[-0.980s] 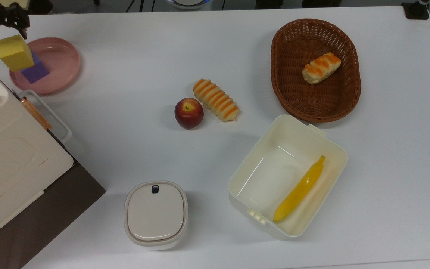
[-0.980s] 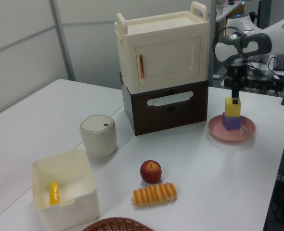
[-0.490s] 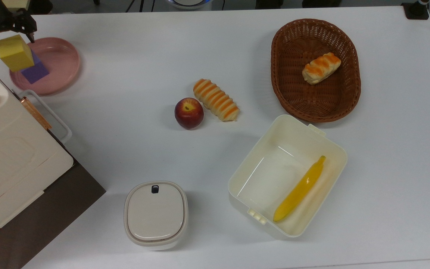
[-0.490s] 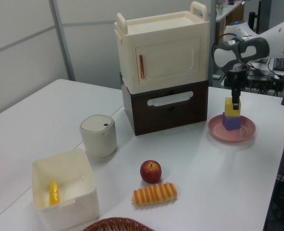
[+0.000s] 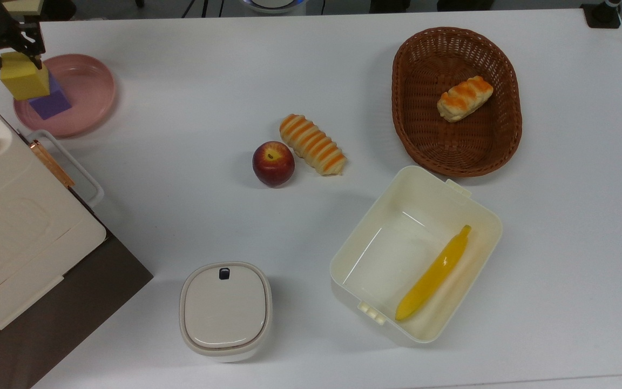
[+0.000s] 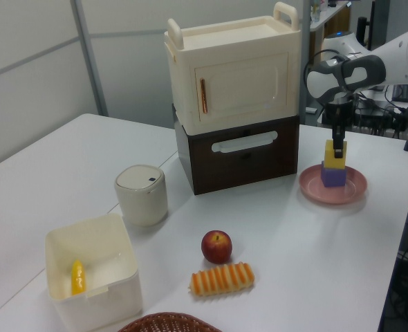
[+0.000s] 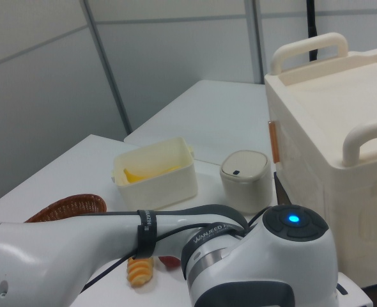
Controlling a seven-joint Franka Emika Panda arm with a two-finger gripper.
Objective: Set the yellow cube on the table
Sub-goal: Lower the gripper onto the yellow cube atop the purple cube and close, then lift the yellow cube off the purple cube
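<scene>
The gripper (image 5: pixel 18 49), in the top view's upper left corner, has its 2 fingers down around the top of the yellow cube (image 5: pixel 24 81), touching it. The cube sits on a purple cube (image 6: pixel 333 176) in a pink plate (image 5: pixel 89 92) on the table (image 5: pixel 192 81).

Gripper (image 5: pixel 15 47) straddled the yellow cube (image 5: pixel 22 81), stacked on purple cube (image 5: pixel 51 101) in pink plate (image 5: pixel 87 89). Apple (image 5: pixel 273 163) lay beside striped bread (image 5: pixel 312 143) on the table (image 5: pixel 192 162).
</scene>
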